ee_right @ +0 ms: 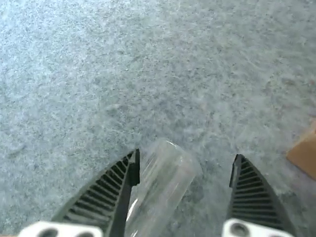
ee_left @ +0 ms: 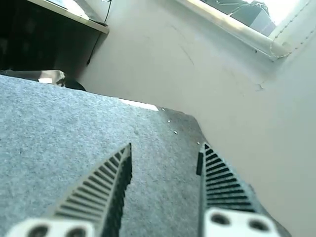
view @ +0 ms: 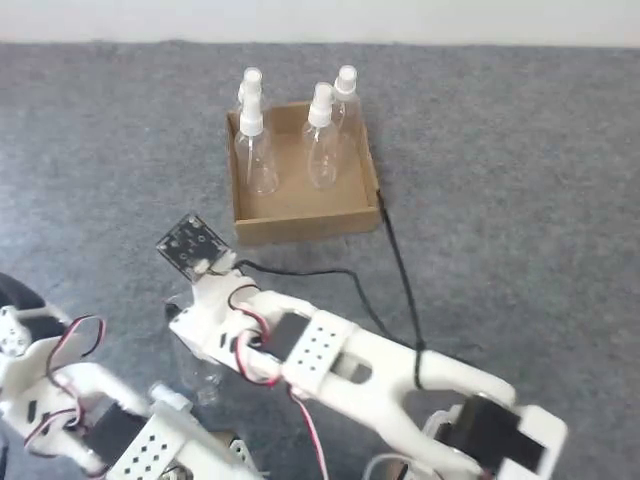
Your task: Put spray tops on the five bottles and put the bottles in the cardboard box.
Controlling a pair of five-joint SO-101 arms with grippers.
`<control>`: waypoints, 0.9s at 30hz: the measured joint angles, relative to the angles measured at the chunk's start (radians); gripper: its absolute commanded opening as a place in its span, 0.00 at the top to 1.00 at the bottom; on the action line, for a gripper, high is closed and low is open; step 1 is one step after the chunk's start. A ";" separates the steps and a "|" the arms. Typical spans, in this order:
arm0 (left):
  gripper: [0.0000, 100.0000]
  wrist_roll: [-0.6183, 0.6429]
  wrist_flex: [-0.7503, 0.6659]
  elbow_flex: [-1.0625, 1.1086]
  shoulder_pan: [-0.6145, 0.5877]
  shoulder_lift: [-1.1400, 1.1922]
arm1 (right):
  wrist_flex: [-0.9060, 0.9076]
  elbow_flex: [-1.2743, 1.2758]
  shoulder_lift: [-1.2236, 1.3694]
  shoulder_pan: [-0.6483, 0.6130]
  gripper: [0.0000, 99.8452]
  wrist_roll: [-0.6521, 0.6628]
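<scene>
Several clear bottles with white spray tops [view: 255, 150] stand upright in the cardboard box [view: 300, 228] at the back of the grey carpet. One clear bottle without a top [ee_right: 165, 182] lies between the fingers of my open right gripper [ee_right: 187, 154], closer to one finger and not pinched. From above, this bottle [view: 200, 375] shows partly under the right arm [view: 320, 350], which stretches in from the lower right. My left gripper [ee_left: 166, 148] hangs open over bare carpet with nothing between its fingers, facing a white wall.
A black cable [view: 400, 270] runs from the box's right side down to the right arm. A corner of the box [ee_right: 303, 153] shows in the right wrist view. The left arm [view: 60, 390] sits at the lower left. Carpet lies open left and right of the box.
</scene>
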 measured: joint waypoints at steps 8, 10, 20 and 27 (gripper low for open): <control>0.80 0.002 0.000 0.000 -0.002 0.000 | 0.012 -0.160 0.212 -0.011 0.74 -0.055; 0.80 0.002 0.000 0.000 -0.002 0.000 | 0.046 -0.206 0.259 -0.011 0.74 -0.057; 0.80 0.002 0.000 0.000 -0.002 0.000 | 0.295 -0.430 0.411 -0.011 0.74 -0.130; 0.80 0.002 0.000 0.000 -0.002 0.000 | 0.400 -0.546 0.497 -0.008 0.76 -0.137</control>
